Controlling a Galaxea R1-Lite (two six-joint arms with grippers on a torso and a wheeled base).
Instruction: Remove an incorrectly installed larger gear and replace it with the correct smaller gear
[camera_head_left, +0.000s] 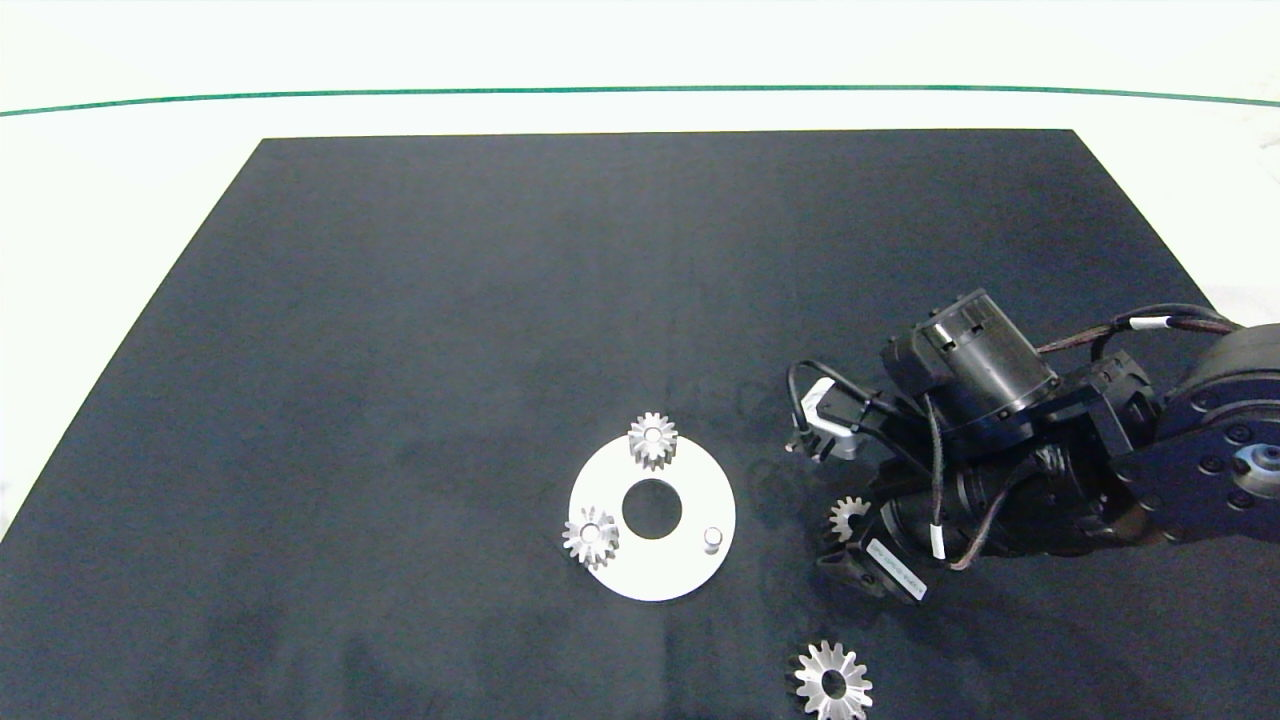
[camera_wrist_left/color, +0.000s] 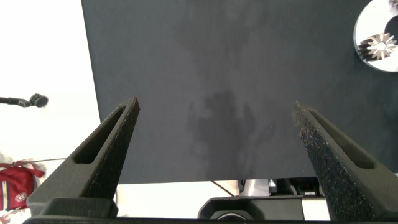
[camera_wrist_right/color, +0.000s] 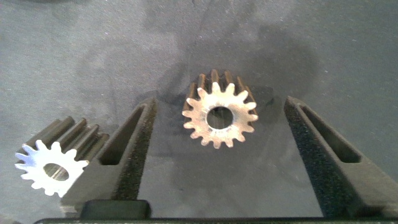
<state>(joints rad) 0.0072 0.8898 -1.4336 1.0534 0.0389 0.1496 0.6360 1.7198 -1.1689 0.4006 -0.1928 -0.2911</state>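
Fingers of the right gripper (camera_wrist_right/color: 217, 155) stand wide apart with the smaller gear (camera_wrist_right/color: 219, 116) centred between them on the mat; lower squarely, then close evenly across its teeth.

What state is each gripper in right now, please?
Left gripper: open, empty, above the mat.
Right gripper: open around the smaller gear, not gripping.

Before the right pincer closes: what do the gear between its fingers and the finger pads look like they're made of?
The smaller gear looks like bare silver metal: bright, reflective face and crisp teeth. The right pincer, open around it, has fingers faced with what seems dark foam or rubber, matte and porous. The mat looks like dark fabric.
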